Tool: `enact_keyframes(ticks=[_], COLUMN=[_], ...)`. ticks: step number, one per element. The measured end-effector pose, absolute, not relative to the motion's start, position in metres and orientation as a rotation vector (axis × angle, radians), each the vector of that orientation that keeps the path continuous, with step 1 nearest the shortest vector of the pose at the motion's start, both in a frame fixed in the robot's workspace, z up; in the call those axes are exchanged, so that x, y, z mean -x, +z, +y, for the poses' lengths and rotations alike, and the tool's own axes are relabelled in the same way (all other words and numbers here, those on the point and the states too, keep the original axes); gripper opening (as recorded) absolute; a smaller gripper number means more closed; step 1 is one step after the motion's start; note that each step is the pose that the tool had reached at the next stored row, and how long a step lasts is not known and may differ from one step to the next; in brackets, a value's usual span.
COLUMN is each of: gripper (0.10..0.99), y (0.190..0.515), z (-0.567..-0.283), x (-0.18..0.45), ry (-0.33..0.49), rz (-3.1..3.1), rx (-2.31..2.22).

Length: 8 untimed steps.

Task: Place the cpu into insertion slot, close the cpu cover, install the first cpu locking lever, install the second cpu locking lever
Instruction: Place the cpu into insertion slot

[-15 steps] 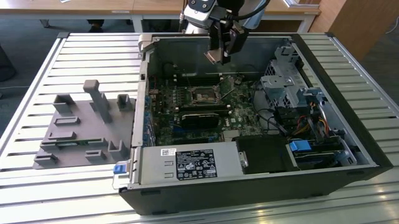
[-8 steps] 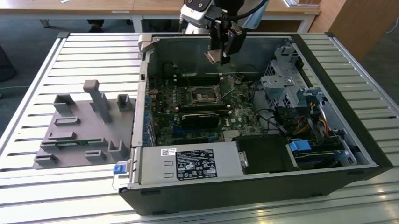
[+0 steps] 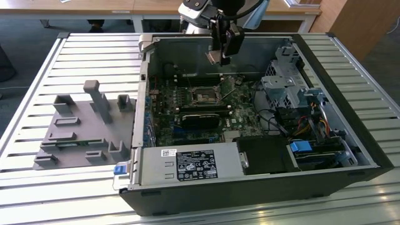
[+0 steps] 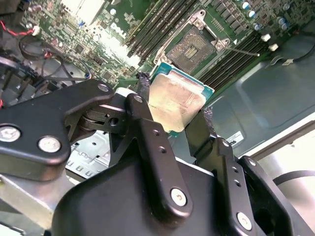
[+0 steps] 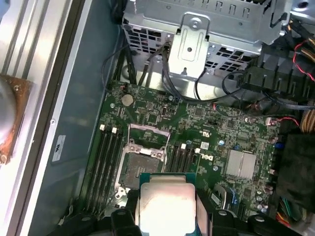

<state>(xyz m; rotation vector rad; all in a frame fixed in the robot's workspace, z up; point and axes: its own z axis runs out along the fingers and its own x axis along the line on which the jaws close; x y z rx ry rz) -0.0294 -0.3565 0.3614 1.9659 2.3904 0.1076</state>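
Note:
My gripper [image 3: 218,55] is shut on the cpu [image 3: 213,57], a flat square chip with a pale metal top, and holds it by two opposite edges above the open computer case. In both wrist views the cpu [image 4: 176,101] [image 5: 165,209] sits between the black fingers [image 4: 142,88]. The insertion slot [image 3: 205,96] [image 4: 194,47] [image 5: 139,169] lies below on the green board, dark, bare and apart from the chip. The cpu cover [image 5: 149,132], a thin silvery frame, stands swung up at one side of the slot.
The black case [image 3: 250,192] rests on a slatted metal table. A silver power supply [image 3: 190,165] is at the front, and a drive cage [image 3: 287,89] with cables is at the exterior view's right. Memory slots [image 5: 106,152] flank the socket. A grey fixture plate [image 3: 81,131] lies outside at the exterior view's left.

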Motion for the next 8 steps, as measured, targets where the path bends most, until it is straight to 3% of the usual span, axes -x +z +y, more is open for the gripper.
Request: enact_keyframes(ticks=[8], gripper=[0.537], y=[0.3604], z=[-0.3564], x=[0.0296], ry=[0.103], rz=[2.280], rx=[-2.087])
